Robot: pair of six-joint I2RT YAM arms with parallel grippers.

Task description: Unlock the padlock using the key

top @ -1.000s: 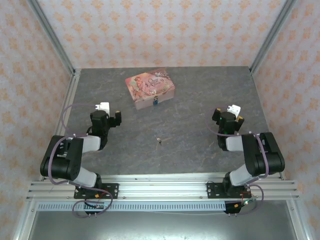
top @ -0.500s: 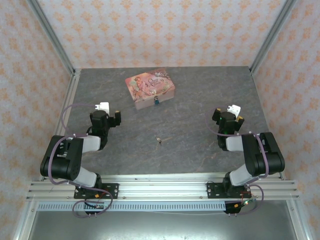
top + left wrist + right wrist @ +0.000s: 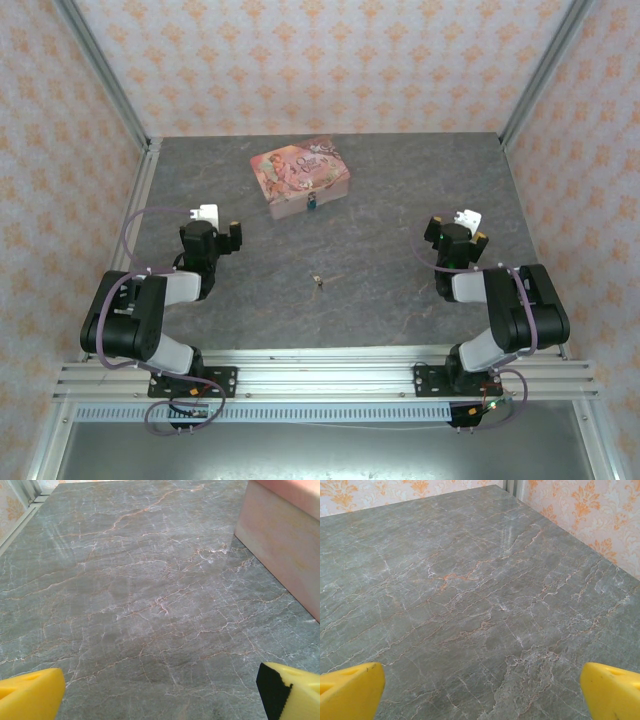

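Work not yet begun: key untouched, padlock apparently locked.
The left end effector [image 3: 160, 692] and right end effector [image 3: 480, 690] gape fully wide, holding nothing. Between them, slightly closer in, the key [image 3: 318, 281] lies loose on the surface [image 3: 400, 290]. Beyond it, the padlock [image 3: 312, 203] hangs on the pink tin's [image 3: 298, 170] front. Picking up, inserting and turning all remain.

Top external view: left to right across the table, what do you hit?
left gripper → key → right gripper. Pink tin and padlock share the key's column, so omitted.
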